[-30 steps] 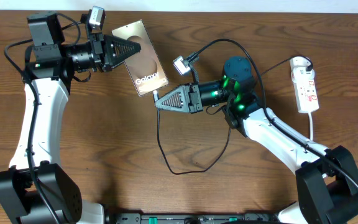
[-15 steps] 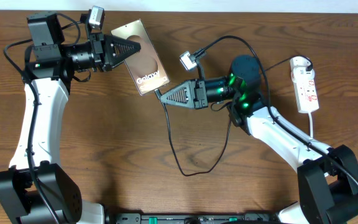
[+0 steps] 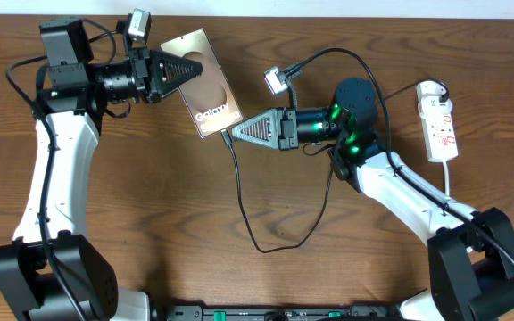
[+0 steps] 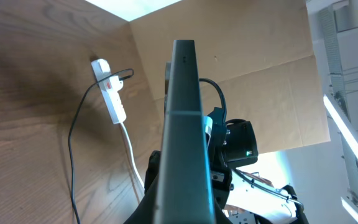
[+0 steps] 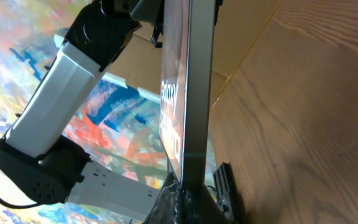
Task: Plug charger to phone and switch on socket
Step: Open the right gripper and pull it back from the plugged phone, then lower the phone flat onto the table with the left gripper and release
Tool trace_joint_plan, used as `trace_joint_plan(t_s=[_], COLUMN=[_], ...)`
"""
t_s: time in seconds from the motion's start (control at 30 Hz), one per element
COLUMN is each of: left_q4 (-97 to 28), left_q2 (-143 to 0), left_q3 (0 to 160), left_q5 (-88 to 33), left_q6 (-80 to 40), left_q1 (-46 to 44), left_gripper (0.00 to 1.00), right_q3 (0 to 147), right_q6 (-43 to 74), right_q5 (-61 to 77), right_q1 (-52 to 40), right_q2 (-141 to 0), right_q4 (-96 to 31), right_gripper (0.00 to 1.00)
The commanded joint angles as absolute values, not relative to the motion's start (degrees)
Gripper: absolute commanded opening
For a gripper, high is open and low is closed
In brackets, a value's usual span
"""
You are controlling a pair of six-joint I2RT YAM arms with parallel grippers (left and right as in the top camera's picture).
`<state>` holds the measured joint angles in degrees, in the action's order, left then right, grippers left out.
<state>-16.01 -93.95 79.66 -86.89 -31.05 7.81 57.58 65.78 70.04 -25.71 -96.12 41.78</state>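
- Overhead: the left gripper (image 3: 199, 67) is pressed together on the upper part of the phone (image 3: 212, 107). The right gripper (image 3: 231, 135) is shut just beside the plug end of the charger (image 3: 244, 205), right at the phone's lower edge. The socket (image 3: 439, 120) lies well apart, far right on the surface (image 3: 150, 223).
- Overhead, risk: a plug that meets the edge off the port could twist the phone in its grip or bend the tip. The slack loop could also drag.
- Left wrist: the phone shows edge-on, its lower end and the fingers cut off. No port is visible.
- Right wrist: only the phone's edge and lettering show. The plug tip and port are hidden, so it cannot be told whether the plug is seated.
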Motion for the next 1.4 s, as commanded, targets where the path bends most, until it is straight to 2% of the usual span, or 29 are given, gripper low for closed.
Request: trace_joint_plan(t_s=[0.0,0.23,0.43,0.47,0.7,1.17,1.37], left_q4=[-15.7,-15.7,-15.7,-15.7,-15.9,-17.4,-27.7], left_q2=[-92.8,-92.8,-92.8,-92.9,-92.9,-94.3,-94.3], left_q3=[80.9,80.9,80.8,80.7,78.1,71.5,71.4], left_q5=[-90.1,-90.1,-90.0,-89.5,-87.3,-79.0,-66.4], left_q6=[-30.2,-29.1,-27.4,-27.3,-25.1,-22.6,-15.4], left_q1=[7.6,8.1,8.1,8.1,8.1,7.9,5.1], left_gripper=[0.07,0.07,0.08,0.07,0.07,0.07,0.07], right_q3=[58.2,58.2,58.2,58.2,58.2,59.2,64.6], right_q6=[66.1,60.5,45.9,40.9,29.4,23.0,18.7], right_q5=[68.8,75.0,74.6,72.5,59.5,46.7,36.6], right_q1=[-26.0,-25.9,-24.7,-23.9,-20.5,-18.8,-18.8], right_q2=[-96.0,-96.0,-96.0,-96.0,-96.0,-95.9,-94.6], right_q4=[42.0,37.4,18.7,11.7,-6.0,-18.2,-31.1], right_gripper=[0.01,0.02,0.05,0.06,0.13,0.16,0.18])
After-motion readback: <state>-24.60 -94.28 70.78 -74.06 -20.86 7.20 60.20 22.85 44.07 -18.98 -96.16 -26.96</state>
